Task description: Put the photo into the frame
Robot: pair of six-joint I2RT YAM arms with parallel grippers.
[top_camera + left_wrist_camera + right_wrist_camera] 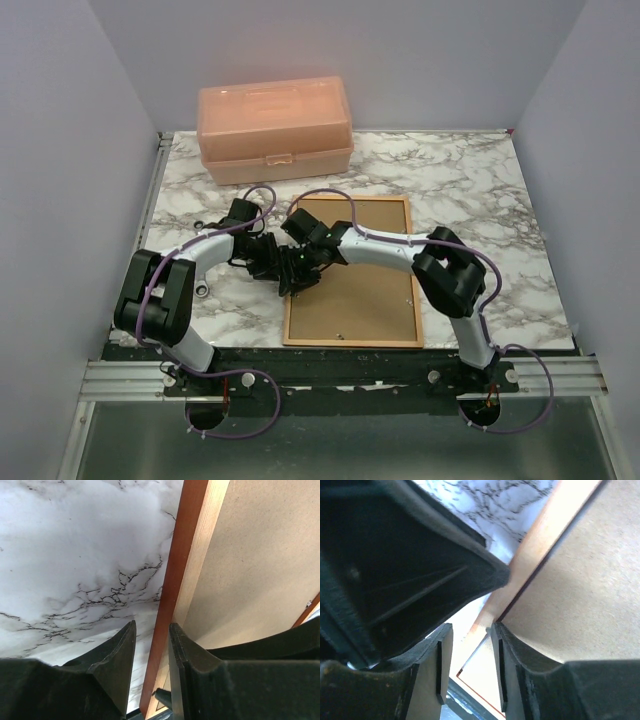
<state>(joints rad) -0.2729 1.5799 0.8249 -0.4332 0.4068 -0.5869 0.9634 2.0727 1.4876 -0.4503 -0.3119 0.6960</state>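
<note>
The frame (412, 270) lies flat on the marble table with its paler back up and a brown backing board (355, 285) inside it. Both grippers meet at its left rail. My left gripper (268, 262) straddles that rail (185, 555), one finger (122, 655) outside the reddish edge and the other on the board side; it (152, 625) is still part open around the rail. My right gripper (298, 268) straddles the same rail (545, 535) just beside it, its jaws (470, 626) opening around the tan strip. The photo shows in no view.
A peach plastic box (275, 128) stands at the back left of the table (480, 200). A small metal piece (203, 290) lies left of the frame near the left arm. The left gripper's black body (395, 555) fills the upper left of the right wrist view.
</note>
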